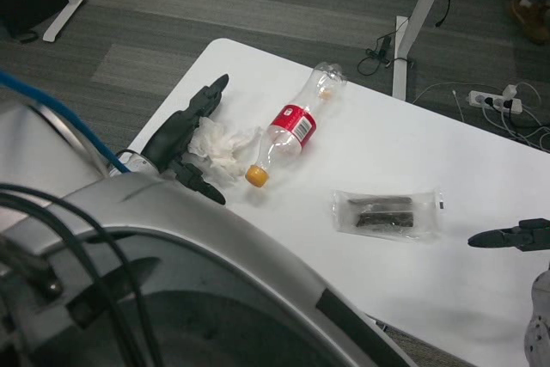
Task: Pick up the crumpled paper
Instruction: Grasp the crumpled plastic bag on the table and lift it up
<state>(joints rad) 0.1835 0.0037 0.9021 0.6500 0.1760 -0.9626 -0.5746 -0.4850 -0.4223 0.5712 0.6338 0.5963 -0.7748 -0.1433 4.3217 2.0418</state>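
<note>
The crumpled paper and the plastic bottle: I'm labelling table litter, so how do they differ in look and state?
The crumpled paper is white, opaque and wadded; the plastic bottle is clear, with a red label and an orange cap. The paper lies against the left hand, whose fingers curve around it; the bottle lies free on its side. Both rest on the white table.
</note>
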